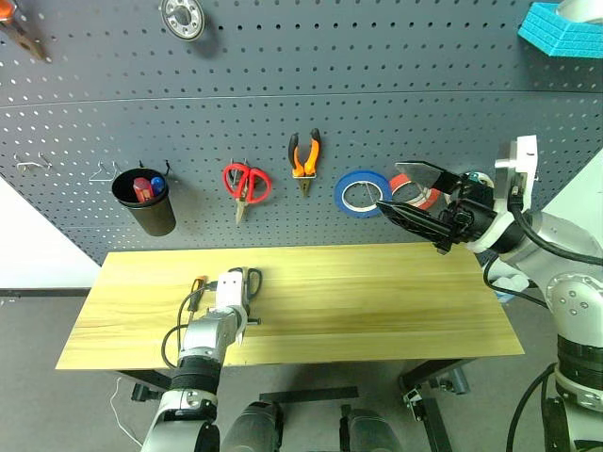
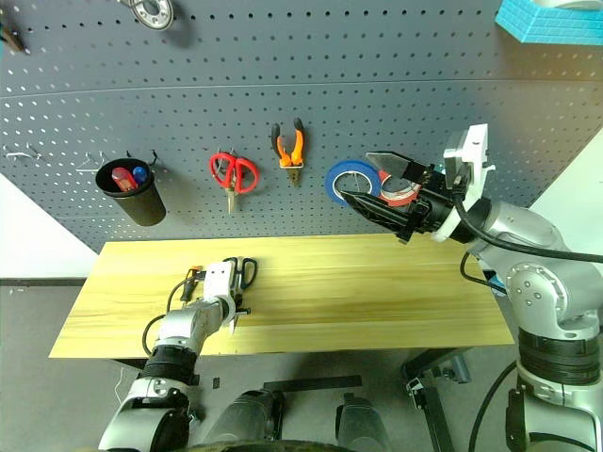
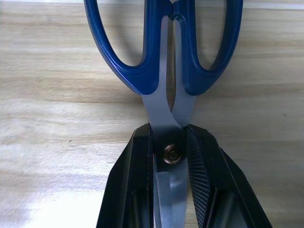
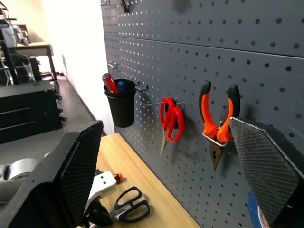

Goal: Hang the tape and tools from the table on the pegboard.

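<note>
The scissors with dark blue handles lie on the light wood table, and my left gripper is shut on their blades at the pivot. Just left of that gripper lies the orange-and-black screwdriver. The orange-handled pliers hang on the dark grey pegboard. My right gripper is raised before the pegboard near the red roll, open and holding nothing. I can make out the tape.
On the pegboard hang a black cup with red and blue items, red scissors, a blue roll and a red roll. Bare hooks stick out at the left. A teal object sits top right.
</note>
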